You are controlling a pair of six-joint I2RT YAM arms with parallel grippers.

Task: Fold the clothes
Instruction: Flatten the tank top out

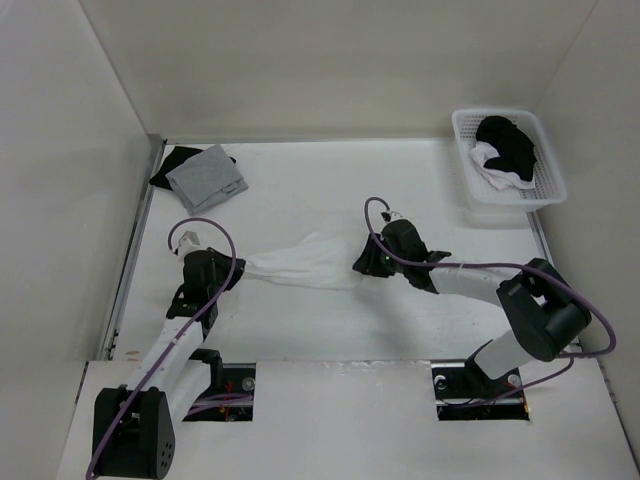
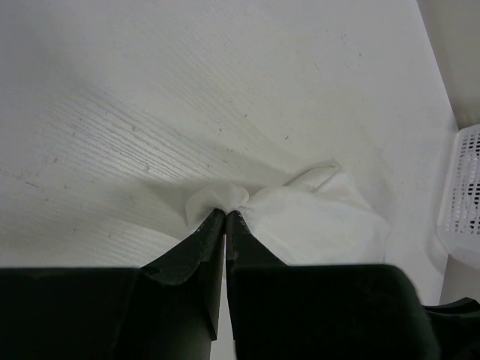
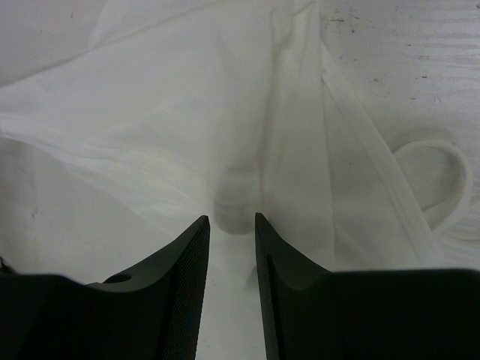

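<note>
Stretching across the table between the two arms, the white garment was seen from above as a twisted band, well apart from the grey cloth and the basket. In the left wrist view the left gripper was shown pinched tight on a bunched corner. Only in the right wrist view was the right gripper shown narrowly parted, with a puckered fold just beyond its tips, nothing gripped, and a looped hem band at the right.
</note>
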